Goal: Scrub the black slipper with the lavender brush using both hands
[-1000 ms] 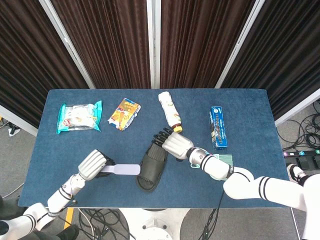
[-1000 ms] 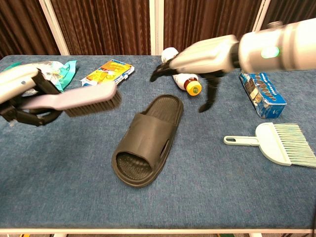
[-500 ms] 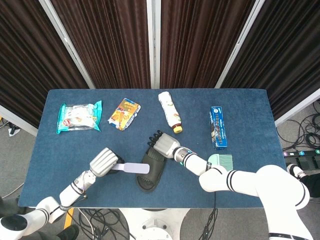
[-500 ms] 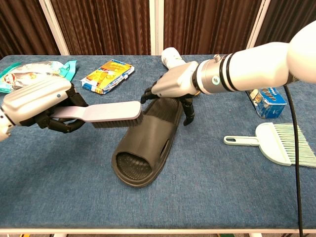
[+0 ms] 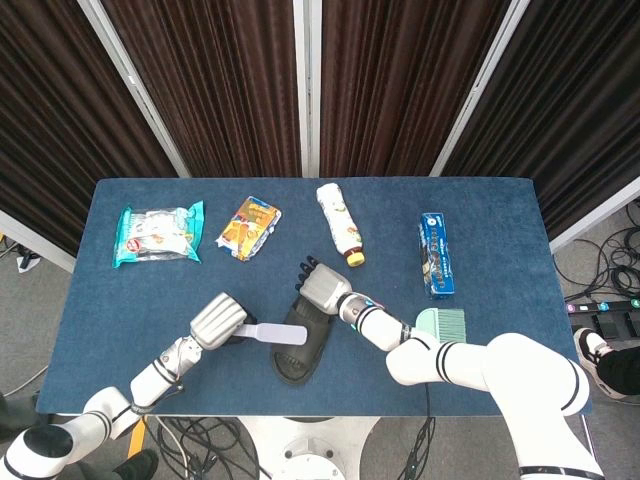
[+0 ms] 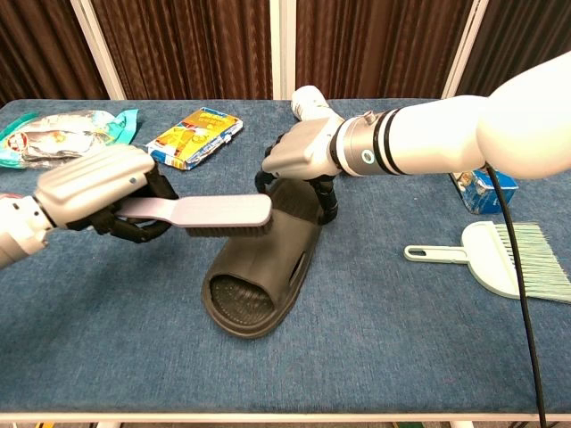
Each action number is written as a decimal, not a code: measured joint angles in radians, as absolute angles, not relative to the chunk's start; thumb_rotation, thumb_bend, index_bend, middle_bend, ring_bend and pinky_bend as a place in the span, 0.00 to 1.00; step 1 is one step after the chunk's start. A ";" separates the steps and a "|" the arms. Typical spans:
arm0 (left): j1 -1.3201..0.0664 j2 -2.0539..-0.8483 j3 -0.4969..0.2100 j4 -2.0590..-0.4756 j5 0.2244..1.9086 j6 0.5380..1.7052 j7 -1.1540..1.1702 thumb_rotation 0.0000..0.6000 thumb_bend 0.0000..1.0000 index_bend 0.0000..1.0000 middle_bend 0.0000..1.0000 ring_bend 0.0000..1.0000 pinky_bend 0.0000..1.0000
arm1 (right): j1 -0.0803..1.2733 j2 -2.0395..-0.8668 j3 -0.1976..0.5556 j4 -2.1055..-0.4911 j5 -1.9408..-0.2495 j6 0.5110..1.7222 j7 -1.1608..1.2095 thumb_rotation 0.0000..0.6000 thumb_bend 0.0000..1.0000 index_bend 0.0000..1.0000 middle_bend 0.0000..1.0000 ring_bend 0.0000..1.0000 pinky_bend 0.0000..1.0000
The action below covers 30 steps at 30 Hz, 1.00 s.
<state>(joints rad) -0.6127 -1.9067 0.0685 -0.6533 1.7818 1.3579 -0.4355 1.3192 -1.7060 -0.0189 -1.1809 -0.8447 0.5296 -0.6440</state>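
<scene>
One slipper [image 6: 263, 267], one brush [image 6: 201, 212], two hands [image 6: 98, 183] [image 6: 299, 152]. Beyond the hands: one bottle [image 5: 340, 222], two snack packets [image 5: 157, 233] [image 5: 249, 226], one blue box [image 5: 436, 255]. Beside the right hand: one small hand broom [image 6: 507, 259].

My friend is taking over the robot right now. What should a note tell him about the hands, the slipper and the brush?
Left hand: grips the lavender brush by its handle, bristles down over the slipper's strap.
Right hand: fingers curled around the end of the black slipper nearest the bottle, steadying it.
Slipper: lies flat mid-table.
Done: brush picked up, slipper braced, brush brought over it.
Left: whether the bristles touch yet is unclear; the scrubbing strokes remain.
</scene>
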 measured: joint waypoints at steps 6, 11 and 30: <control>-0.632 -1.949 0.048 -0.615 1.743 1.323 -0.487 1.00 0.57 1.00 1.00 1.00 1.00 | 1.308 -1.702 -0.020 -1.192 -0.870 0.550 -0.626 1.00 0.11 0.60 0.39 0.17 0.18; -0.644 -1.983 0.060 -0.562 1.746 1.319 -0.485 1.00 0.57 1.00 1.00 1.00 1.00 | 1.306 -1.698 -0.019 -1.200 -0.869 0.556 -0.621 1.00 0.11 0.60 0.39 0.17 0.18; -0.599 -1.902 0.180 -0.656 1.818 1.392 -0.423 1.00 0.57 1.00 1.00 1.00 1.00 | 1.306 -1.684 -0.021 -1.228 -0.838 0.576 -0.624 1.00 0.11 0.58 0.39 0.17 0.19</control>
<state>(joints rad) -0.5988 -1.9017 0.1805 -0.6564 1.8185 1.3924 -0.4226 1.3056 -1.6839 -0.0206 -1.2279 -0.8381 0.5756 -0.6240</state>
